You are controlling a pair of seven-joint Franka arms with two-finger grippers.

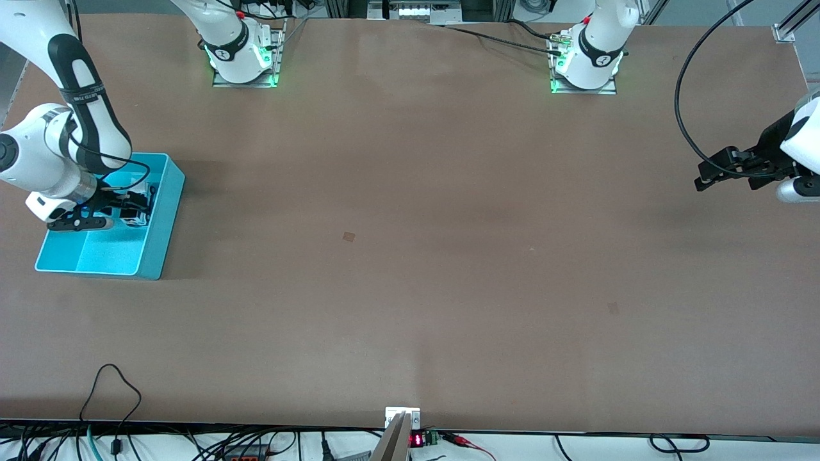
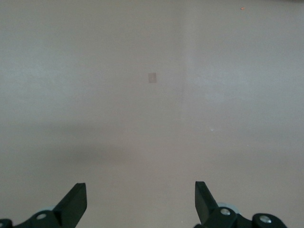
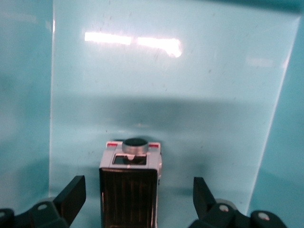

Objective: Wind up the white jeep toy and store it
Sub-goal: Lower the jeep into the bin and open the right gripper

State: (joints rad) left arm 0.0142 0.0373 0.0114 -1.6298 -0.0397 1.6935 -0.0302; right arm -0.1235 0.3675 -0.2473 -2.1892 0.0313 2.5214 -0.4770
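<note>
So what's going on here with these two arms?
The right gripper is down in the cyan bin, fingers open on either side of the white jeep, which sits on the bin floor, apparently just let go. The left gripper waits open over bare table at its own end.

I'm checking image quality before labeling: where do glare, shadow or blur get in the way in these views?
Right wrist view: bright ceiling-light glare streaks the cyan bin floor; a soft shadow band lies above the white jeep toy, which stays readable. Left wrist view: only bare table, faint shadow, soft overall. Front view: the right arm hides part of the bin; green glow at both bases.
</note>
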